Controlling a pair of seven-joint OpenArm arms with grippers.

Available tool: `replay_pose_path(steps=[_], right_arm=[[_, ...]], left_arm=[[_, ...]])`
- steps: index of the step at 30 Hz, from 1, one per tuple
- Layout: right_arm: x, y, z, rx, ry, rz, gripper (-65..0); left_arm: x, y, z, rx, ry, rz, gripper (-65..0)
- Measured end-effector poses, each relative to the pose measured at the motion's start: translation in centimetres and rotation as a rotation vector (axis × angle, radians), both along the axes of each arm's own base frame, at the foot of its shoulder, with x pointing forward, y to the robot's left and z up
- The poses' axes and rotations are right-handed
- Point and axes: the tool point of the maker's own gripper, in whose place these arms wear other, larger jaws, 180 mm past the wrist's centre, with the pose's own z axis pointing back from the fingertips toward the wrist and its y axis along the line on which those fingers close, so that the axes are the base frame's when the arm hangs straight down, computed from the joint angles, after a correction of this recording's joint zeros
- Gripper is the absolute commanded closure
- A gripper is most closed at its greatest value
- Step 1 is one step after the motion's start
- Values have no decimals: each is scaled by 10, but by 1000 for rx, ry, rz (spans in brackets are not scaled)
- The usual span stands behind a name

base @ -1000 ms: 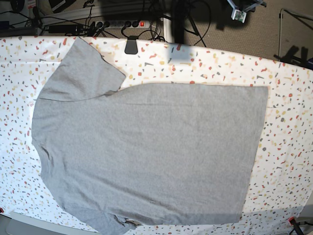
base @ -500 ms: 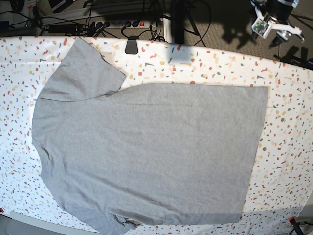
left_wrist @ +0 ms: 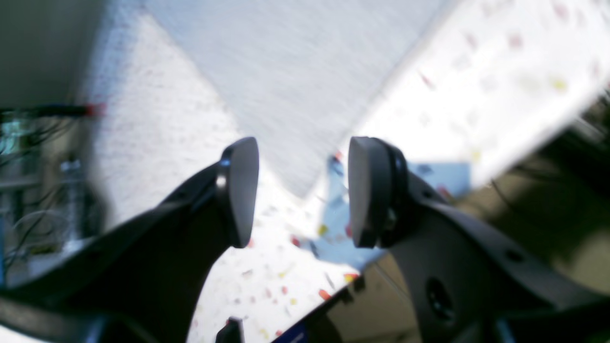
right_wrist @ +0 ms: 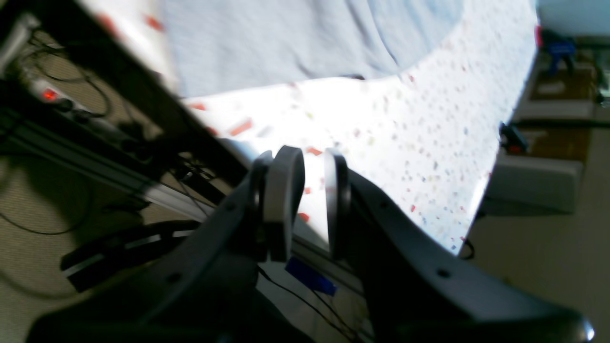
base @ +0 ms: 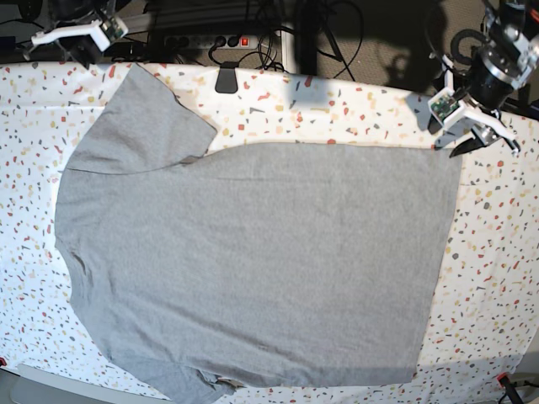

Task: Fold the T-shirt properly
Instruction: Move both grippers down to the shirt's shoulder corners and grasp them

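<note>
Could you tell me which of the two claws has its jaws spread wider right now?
The left claw: its pads stand well apart above the T-shirt corner, while the right claw shows only a narrow slit between its pads.

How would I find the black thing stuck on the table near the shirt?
Look at the speckled table with the big grey T-shirt spread flat on it. Go to the table's far edge, just past the shirt's upper sleeve. The black clip sits there, the only solid dark thing among tiny coloured flecks.
</note>
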Motion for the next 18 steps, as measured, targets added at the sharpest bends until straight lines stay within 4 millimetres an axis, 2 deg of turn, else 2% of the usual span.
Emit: replay_pose_path(steps=[5,9,13,18], right_arm=[[17,-3,5,-10,-45,-15,-128],[22,-4,7,-9,-59,-23,-128],[27,-11,13,-22,-89,-42,-128],[38,-25,25,-58,-135,-58,-128]], left_arm=[[32,25,-23,68,35,-31,-296],[36,33,-67,105,153,-48,-296],[60,38,-82,152,140,-25,-296],[71,39,-91,157,157,-27,-296]])
